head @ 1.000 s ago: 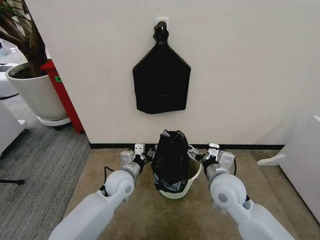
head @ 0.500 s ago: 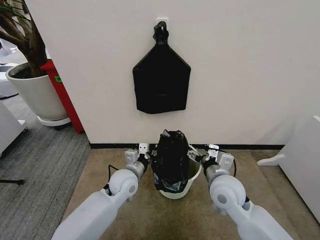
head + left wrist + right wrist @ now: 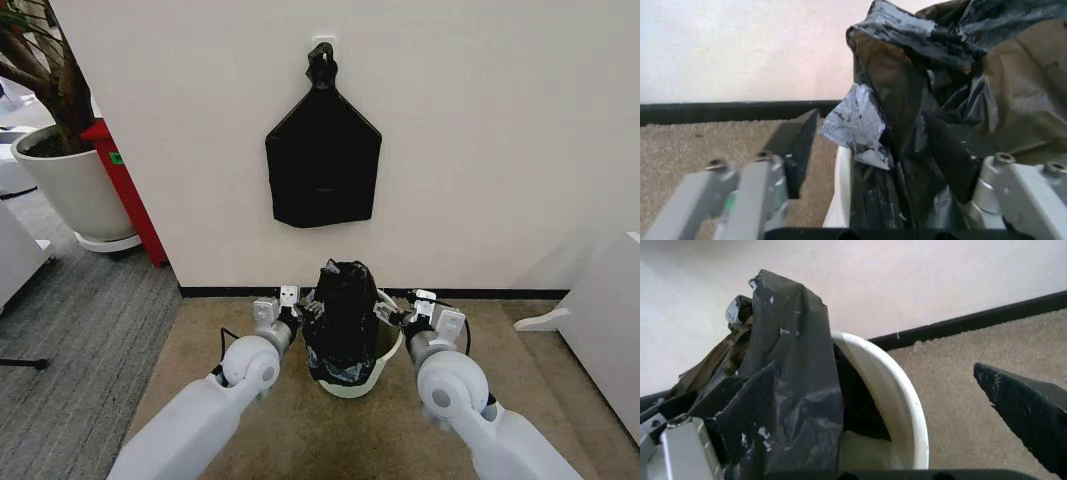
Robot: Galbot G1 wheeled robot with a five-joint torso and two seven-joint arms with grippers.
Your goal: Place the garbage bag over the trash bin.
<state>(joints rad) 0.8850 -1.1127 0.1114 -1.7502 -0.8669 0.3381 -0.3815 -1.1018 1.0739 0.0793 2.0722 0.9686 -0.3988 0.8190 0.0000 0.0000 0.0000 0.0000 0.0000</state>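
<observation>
The crinkly black garbage bag stands bunched up out of the cream-white trash bin on the floor by the wall. My left gripper is at the bag's left side. In the left wrist view it is open, with the bag and the bin's rim between its fingers. My right gripper is at the bin's right side. In the right wrist view it is wide open across the bin's rim, one finger against the bag.
A flat black bundle hangs on the wall above the bin. A large white plant pot and a red panel stand to the left. White furniture is at the right. Carpet lies around the bin.
My left gripper has moved right, in against the bag's left side. The right gripper has stayed in place at the bin. The bag and bin stay put.
</observation>
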